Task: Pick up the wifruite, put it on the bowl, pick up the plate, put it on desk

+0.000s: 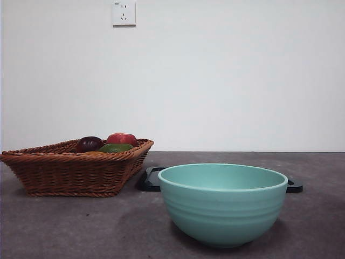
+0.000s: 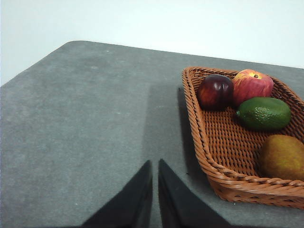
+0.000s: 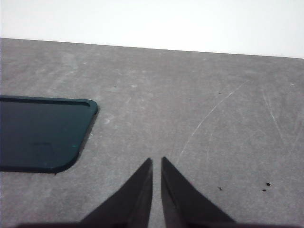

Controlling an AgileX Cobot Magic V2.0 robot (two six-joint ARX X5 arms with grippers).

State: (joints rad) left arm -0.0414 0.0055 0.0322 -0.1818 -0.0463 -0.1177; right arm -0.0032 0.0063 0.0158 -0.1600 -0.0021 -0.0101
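Note:
The wifruite (image 2: 282, 156), a dull yellow-brown round fruit, lies in the near corner of a wicker basket (image 2: 209, 164); in the front view only a sliver of the wifruite (image 1: 94, 153) peeps over the rim. The mint-green bowl (image 1: 223, 208) stands empty on the desk (image 1: 81, 226), in front of a flat black plate (image 1: 151, 181). My left gripper (image 2: 155, 162) hangs shut over bare desk beside the basket. My right gripper (image 3: 156, 160) is shut above the desk, off the corner of the plate (image 3: 42, 133). Neither arm shows in the front view.
In the basket (image 1: 70, 172) also lie a dark purple fruit (image 2: 215, 91), a red apple-like fruit (image 2: 251, 85) and a green avocado (image 2: 264, 113). A wall socket (image 1: 123, 13) sits high on the white wall behind.

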